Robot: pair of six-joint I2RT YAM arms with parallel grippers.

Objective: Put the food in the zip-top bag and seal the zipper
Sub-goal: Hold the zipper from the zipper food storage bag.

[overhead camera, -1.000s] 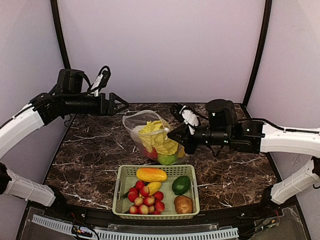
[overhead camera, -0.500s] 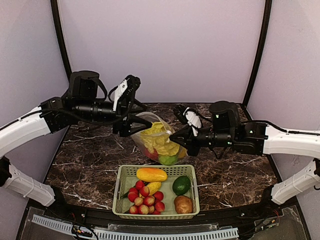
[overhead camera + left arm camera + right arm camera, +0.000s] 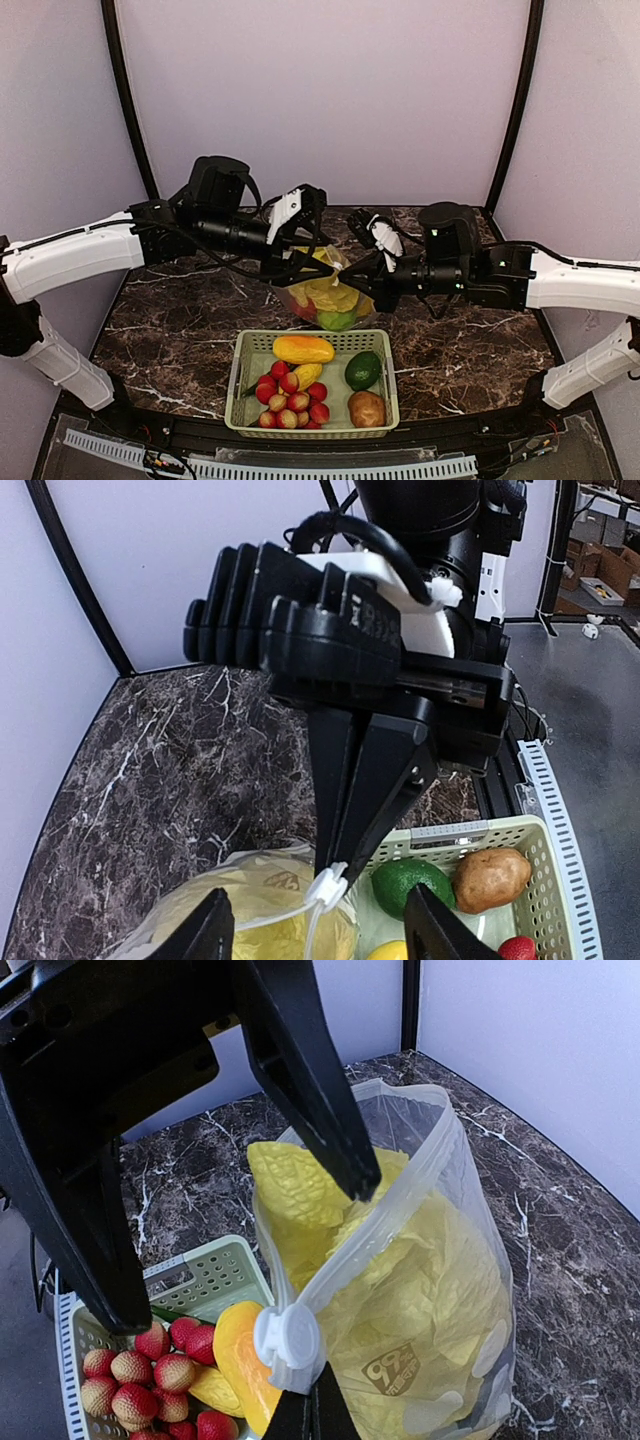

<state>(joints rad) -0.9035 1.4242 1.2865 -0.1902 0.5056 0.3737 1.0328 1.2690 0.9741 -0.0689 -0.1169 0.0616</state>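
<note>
Across the lower half of the top view, table [image 3: 180,300]: dark marble with white veins, carrying everything else.
Left arm: comes in from the left edge to centre frame, just above the bag.
Right arm: comes in from the right edge and meets the bag from the other side.
Basket [image 3: 340,338]: pale green and slotted, at bottom centre, just below the bag.
Bag [image 3: 440,1290]: clear with white dots, upright at centre frame. It is between the two grippers, and its mouth gapes open at the top.
Cabbage [image 3: 300,1200]: yellow and crinkled, filling most of the bag up to the mouth.
Left gripper [image 3: 322,925]: jaws spread wide and gripping nothing. In the right wrist view one finger points down at the bag's mouth and the other hangs outside it, over the basket side (contact cannot be told).
Right gripper [image 3: 314,1412]: jaws clenched on the zipper [image 3: 405,1195], right under the slider.
Mango [image 3: 302,349]: lies along the basket's upper edge.
Avocado [image 3: 362,370]: right side of the basket.
Potato [image 3: 367,408]: lower right corner of the basket.
Apple [image 3: 335,320]: green, at the bottom of the bag.
Berries [image 3: 295,400]: red cluster in the lower left of the basket.
Slider [image 3: 287,1338]: white, at the near end of the zipper, with the mouth open beyond it.
</note>
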